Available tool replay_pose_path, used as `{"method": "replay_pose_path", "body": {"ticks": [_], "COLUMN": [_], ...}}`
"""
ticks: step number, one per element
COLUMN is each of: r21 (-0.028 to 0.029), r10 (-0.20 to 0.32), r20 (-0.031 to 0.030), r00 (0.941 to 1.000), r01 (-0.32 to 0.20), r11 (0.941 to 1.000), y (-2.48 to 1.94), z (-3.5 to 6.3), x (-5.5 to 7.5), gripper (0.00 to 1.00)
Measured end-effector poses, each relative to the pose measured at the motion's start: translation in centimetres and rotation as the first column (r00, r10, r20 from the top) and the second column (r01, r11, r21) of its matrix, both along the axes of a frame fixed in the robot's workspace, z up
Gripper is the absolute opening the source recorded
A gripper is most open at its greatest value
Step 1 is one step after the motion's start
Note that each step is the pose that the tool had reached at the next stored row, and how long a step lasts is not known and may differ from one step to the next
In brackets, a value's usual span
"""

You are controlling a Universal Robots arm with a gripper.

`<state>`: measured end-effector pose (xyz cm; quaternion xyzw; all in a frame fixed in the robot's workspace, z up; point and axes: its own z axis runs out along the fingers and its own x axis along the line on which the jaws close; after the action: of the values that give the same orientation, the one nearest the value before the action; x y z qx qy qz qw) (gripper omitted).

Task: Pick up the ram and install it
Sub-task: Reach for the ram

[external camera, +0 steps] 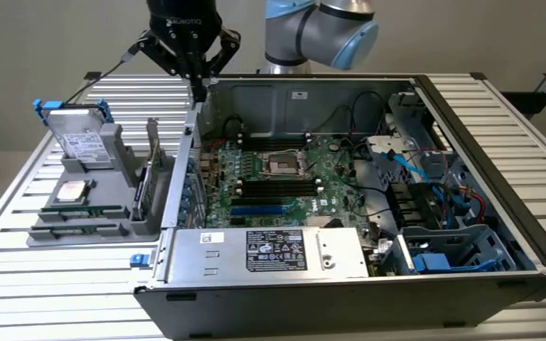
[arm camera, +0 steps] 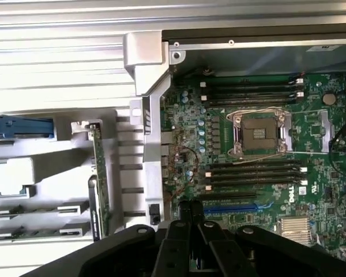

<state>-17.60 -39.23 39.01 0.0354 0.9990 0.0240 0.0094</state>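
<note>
**Pincer up over the case corner, ram still parked in the tray**

So here's where I'm at. My pincer hangs above the far corner of the open PC case, on the exterior view's left, just about over the case's side wall. From the wrist view the fingertips are pressed together with nothing between them, so I'm not carrying anything.

The ram sits in the grey tray on the table, just beside the case on the exterior view's left. It's standing on its long edge in holders at the near end of the tray, well below my pincer and not touching it. In the wrist view you can see its green edge running crosswise at the lower left.

The same tray has the silver hard drive with blue rails propped up at the far end, and the square processor chip lying flat nearer the middle.

Inside the case the green motherboard is lying flat, and the black memory slots on either side of the CPU socket look unfilled.
</note>
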Motion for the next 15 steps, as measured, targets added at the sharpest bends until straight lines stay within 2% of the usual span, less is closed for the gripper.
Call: {"method": "replay_pose_path", "body": {"ticks": [15], "r21": [0.0], "r10": [0.0], "r20": [-0.0108], "r00": [0.9999], "r01": [0.0], "r11": [1.0], "y": [0.65], "z": [-0.65], "x": [-6.8], "gripper": [0.1]}}
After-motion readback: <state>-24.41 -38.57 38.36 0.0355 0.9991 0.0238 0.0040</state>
